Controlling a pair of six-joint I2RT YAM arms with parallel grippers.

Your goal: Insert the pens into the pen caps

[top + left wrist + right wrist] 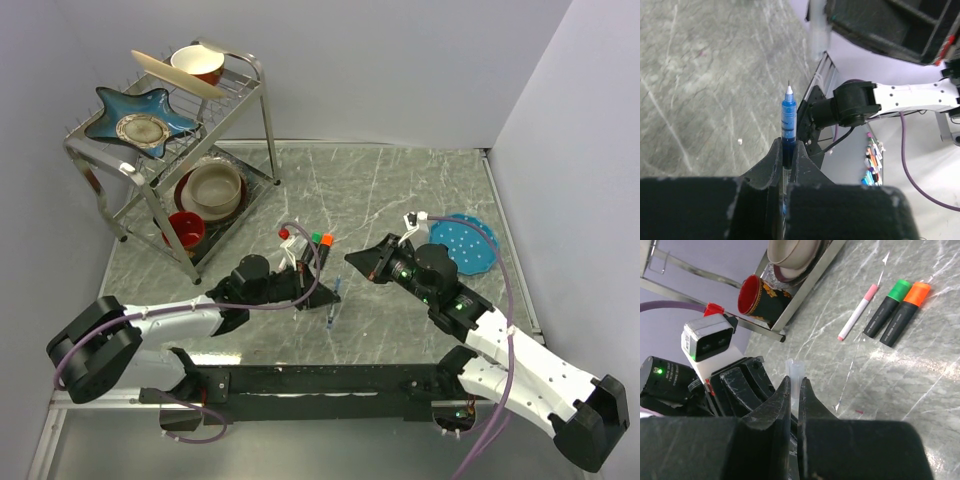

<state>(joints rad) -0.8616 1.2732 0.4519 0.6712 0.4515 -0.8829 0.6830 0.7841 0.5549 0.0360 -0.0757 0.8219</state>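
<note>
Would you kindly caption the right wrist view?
Right gripper shut on a clear cap; pink-tipped pen, green-capped marker and orange-capped marker lie beyond.

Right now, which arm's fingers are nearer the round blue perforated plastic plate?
Right. The right fingers sit just left of the round blue plate; the left fingers lie farther left, beyond them.

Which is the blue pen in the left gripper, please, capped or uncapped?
Uncapped: the blue pen shows a bare tip above the shut left gripper.

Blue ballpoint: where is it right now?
The blue ballpoint is clamped in the left gripper, tip sticking out; in the top view that's mid-table, just on the near side of the two highlighters.
</note>
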